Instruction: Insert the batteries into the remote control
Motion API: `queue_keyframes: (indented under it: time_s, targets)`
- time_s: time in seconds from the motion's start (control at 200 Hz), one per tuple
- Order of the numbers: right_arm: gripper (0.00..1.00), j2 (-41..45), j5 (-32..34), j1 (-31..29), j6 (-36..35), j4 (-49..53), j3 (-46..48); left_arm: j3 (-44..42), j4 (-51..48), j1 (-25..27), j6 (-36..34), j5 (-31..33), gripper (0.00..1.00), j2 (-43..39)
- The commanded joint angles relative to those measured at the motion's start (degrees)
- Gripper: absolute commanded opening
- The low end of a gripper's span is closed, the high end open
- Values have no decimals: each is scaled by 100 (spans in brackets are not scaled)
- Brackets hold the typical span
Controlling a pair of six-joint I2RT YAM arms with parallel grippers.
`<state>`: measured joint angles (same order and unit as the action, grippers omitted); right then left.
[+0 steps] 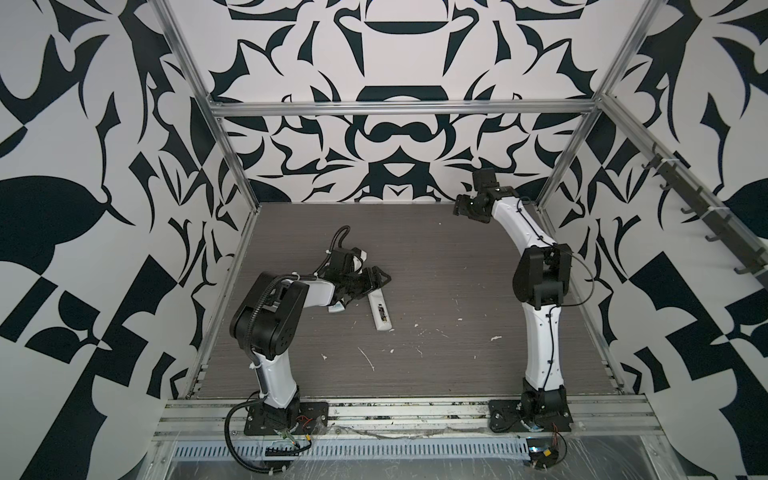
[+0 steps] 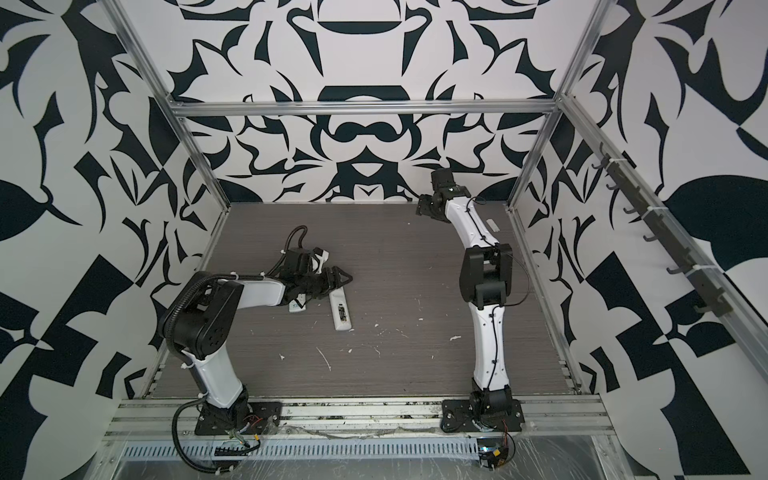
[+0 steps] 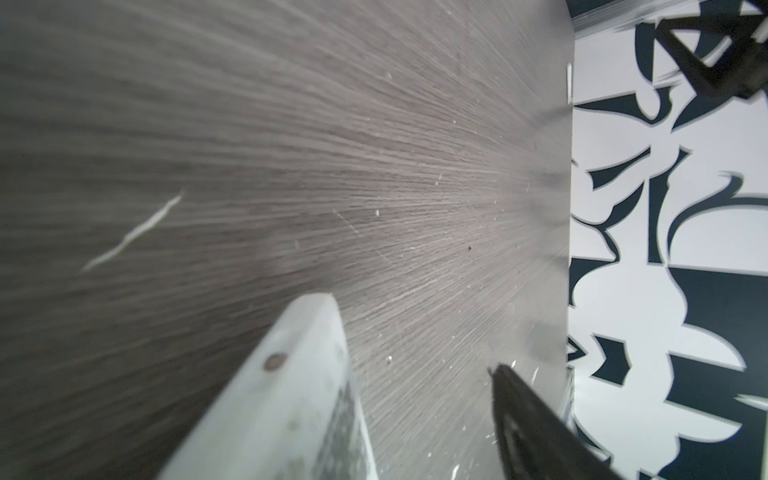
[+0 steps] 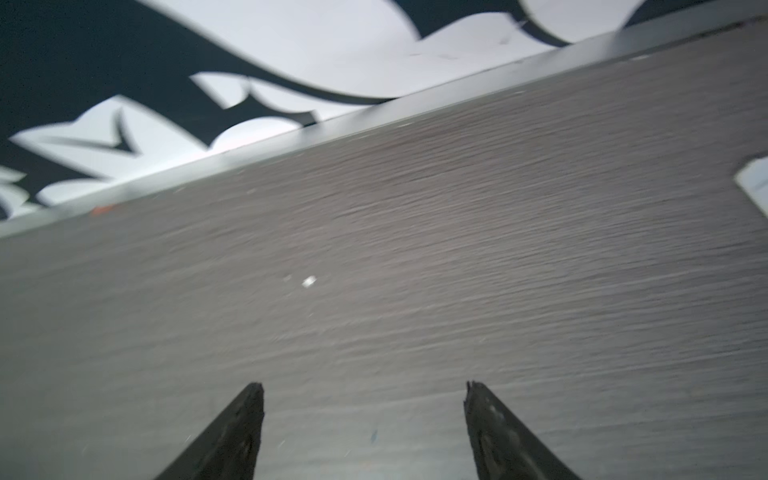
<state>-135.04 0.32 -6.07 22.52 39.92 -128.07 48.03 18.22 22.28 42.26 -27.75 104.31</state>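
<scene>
Closest to us, the left tool (image 1: 369,286) hangs released over the far end of the remote control (image 1: 380,316). The remote runs toward 6 o'clock on the surface (image 1: 449,282), its bay open with the batteries (image 1: 382,312) inside. We see the right tool (image 4: 365,388) spread and empty, far off at 2 o'clock.

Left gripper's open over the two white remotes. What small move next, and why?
Probably lift the left gripper straight up a little. Its jaws are open, seemingly empty, over the far end of the long white plastic remote, whose open bay shows dark, gold-banded batteries. Its arm hides most of the second white remote, so clearing it would let you check that one.
</scene>
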Motion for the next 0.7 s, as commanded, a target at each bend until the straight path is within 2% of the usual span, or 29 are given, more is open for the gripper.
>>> queue_keyframes:
  time_s: [0.0,0.025,0.255,0.535,0.695]
  targets:
    - [79,-184,209,233,186,201,-647,-180,-655,-23,-10,515,96,103]
    - [79,-279,223,301,214,227,-791,-168,-677,-20,1,533,100,98]
    - [79,-1143,231,888,676,547,-2122,-146,-816,-16,183,684,100,38]
    - [78,-1270,463,1440,1456,315,-2070,431,-1682,84,-68,1157,99,52]
    - [78,-1476,507,1657,1464,301,-2434,620,-2013,222,-107,1381,100,61]
